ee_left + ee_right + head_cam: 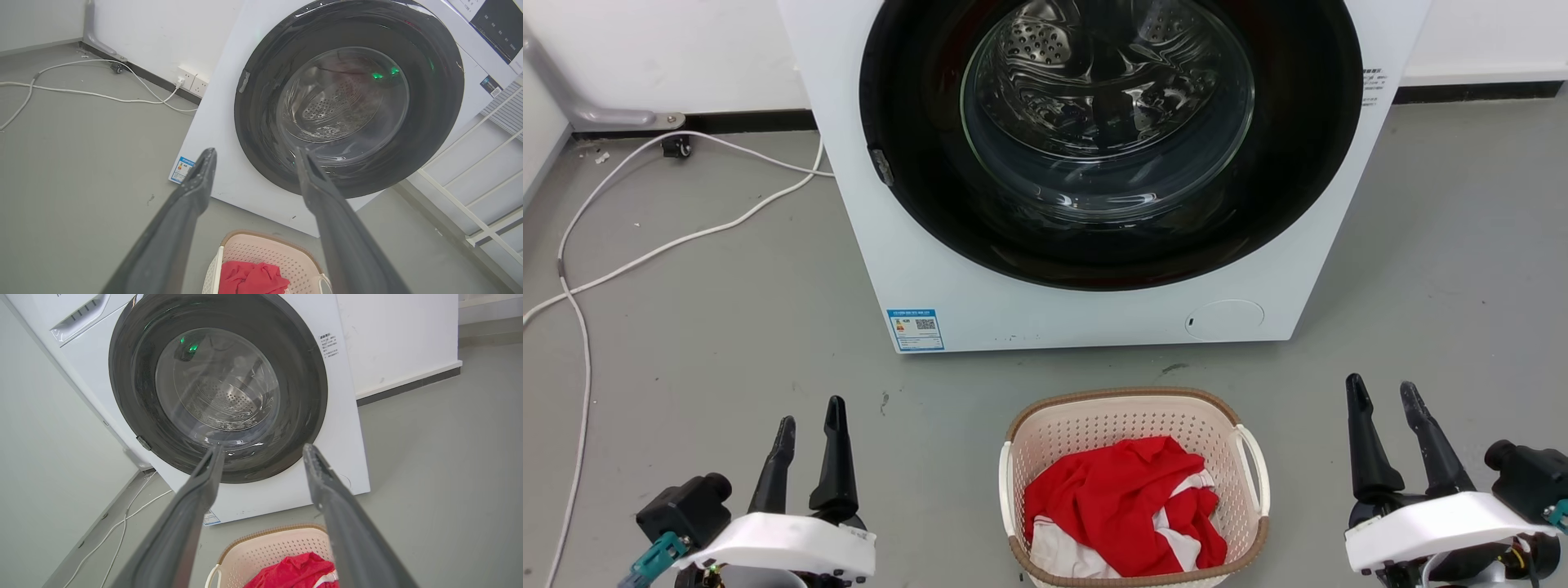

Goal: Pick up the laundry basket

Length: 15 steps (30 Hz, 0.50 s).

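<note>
Cream perforated plastic laundry basket (1134, 425) sits between left gripper (809, 425) and right gripper (1387, 400), both spread, empty; best hooking its white loop handles (1254, 465) evenly.

left tool (810, 412): spread, empty; right tool (1382, 384): spread, empty

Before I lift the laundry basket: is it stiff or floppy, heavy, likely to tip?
Probably light: the laundry basket is perforated plastic holding only a small heap of red and white cloth. Its walls may flex if squeezed. Lifted by one loop handle it would likely tilt, so take both sides.
</note>
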### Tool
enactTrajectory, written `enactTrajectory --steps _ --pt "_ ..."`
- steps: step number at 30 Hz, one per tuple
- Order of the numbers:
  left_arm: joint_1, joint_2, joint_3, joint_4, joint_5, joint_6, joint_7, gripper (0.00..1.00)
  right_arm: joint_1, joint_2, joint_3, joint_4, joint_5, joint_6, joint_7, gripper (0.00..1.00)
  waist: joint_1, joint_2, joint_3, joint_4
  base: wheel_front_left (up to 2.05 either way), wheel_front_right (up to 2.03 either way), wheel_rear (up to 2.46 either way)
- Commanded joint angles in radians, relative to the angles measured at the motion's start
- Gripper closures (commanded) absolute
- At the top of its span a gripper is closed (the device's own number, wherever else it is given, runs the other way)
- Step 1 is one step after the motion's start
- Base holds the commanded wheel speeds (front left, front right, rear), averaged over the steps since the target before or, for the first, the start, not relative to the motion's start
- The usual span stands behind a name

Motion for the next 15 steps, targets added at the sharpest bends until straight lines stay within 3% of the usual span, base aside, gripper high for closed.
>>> enactTrajectory --steps 1,15 --pt "0.004 0.004 -0.003 -0.013 0.033 0.003 -0.01 0.0 0.005 -0.002 -0.002 -0.011 -0.039 0.0 -0.01 0.0 0.0 -0.0001 -0.001 0.0 0.0 0.0 0.0" --pt "0.025 0.005 -0.017 -0.008 0.177 0.011 -0.045 0.0 0.021 -0.002 0.005 -0.026 -0.203 0.0 -0.046 0.0 0.0 -0.0001 -0.006 0.0 0.0 0.0 0.0"
